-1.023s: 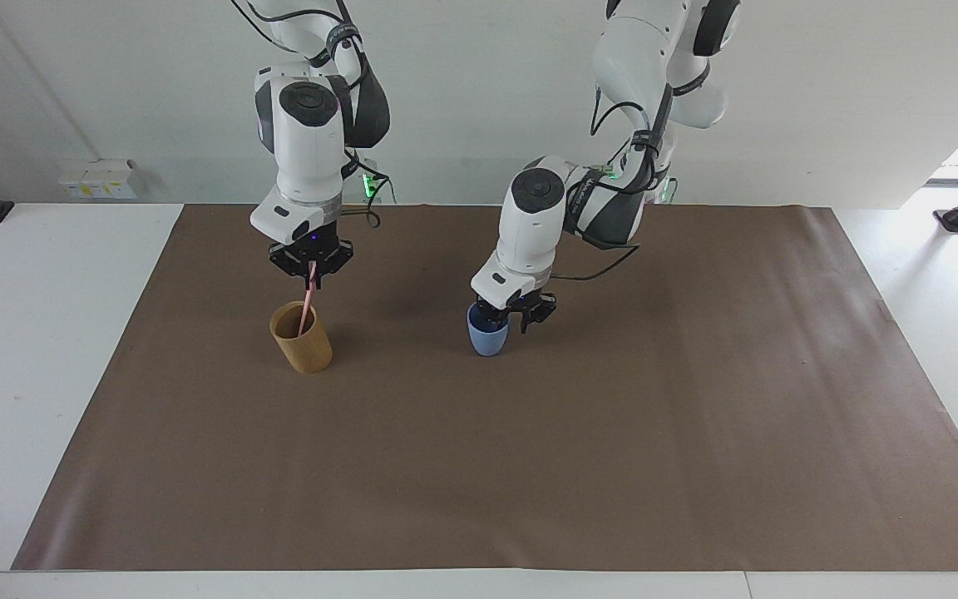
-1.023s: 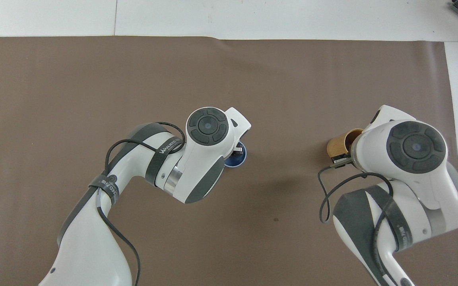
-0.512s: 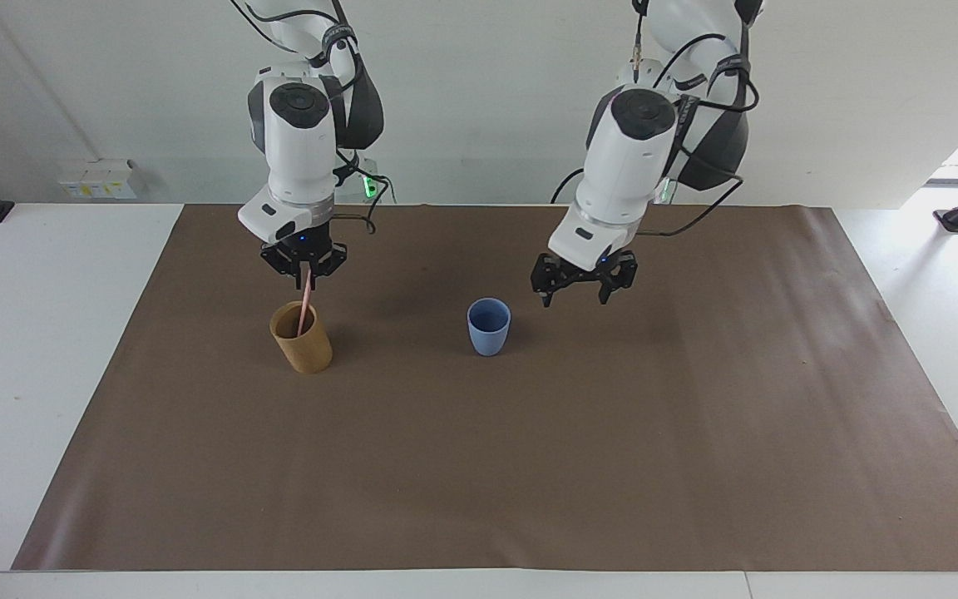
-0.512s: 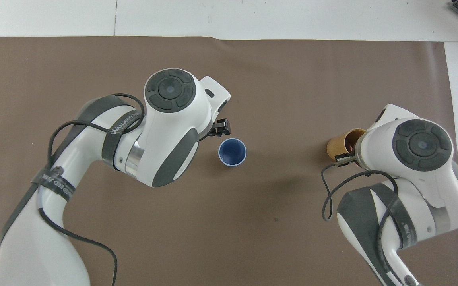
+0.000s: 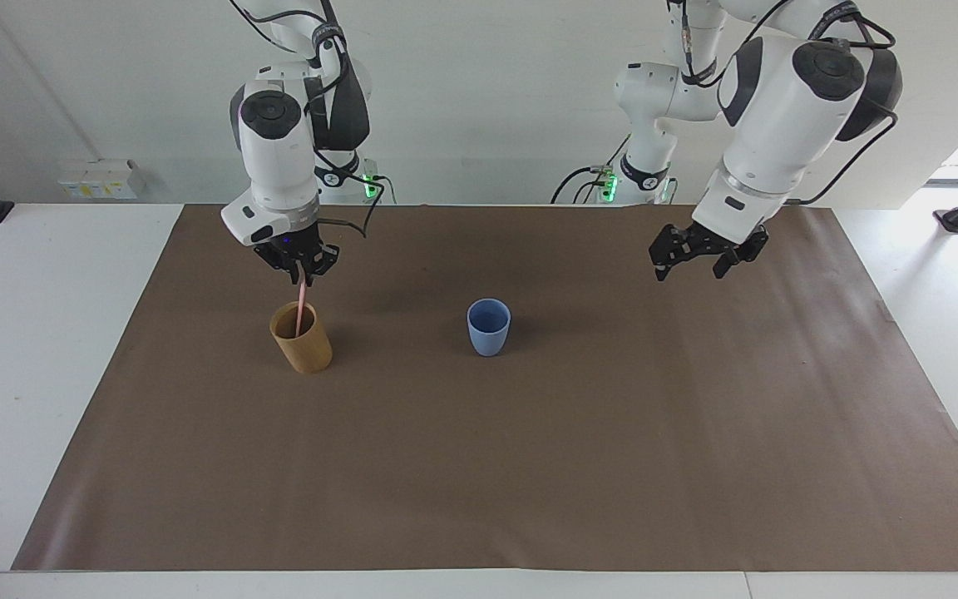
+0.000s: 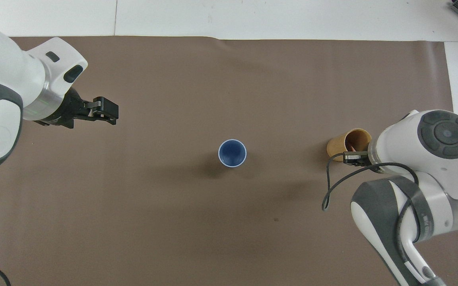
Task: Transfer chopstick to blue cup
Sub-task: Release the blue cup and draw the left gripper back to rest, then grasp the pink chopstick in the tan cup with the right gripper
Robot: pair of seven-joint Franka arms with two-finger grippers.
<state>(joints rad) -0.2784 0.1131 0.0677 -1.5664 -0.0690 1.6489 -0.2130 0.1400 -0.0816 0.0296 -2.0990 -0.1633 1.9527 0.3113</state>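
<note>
The blue cup (image 5: pixel 488 327) stands upright on the brown mat, empty, and shows in the overhead view (image 6: pixel 232 153) too. A pale-pink chopstick (image 5: pixel 302 301) is upright in my right gripper (image 5: pixel 300 270), which is closing on its top end. Its lower end is still inside the tan wooden cup (image 5: pixel 303 339). In the overhead view the right gripper (image 6: pixel 355 157) sits over the tan cup's (image 6: pixel 342 145) rim. My left gripper (image 5: pixel 689 268) is open and empty, raised over the mat toward the left arm's end, well apart from the blue cup; it also shows in the overhead view (image 6: pixel 107 113).
The brown mat (image 5: pixel 479 466) covers most of the white table. The tan cup stands toward the right arm's end, level with the blue cup. A loose black cable (image 6: pixel 334 186) hangs from the right wrist.
My left gripper let go of the blue cup, rose and swung away toward the left arm's end. The chopstick stayed at about the same height in the tan cup.
</note>
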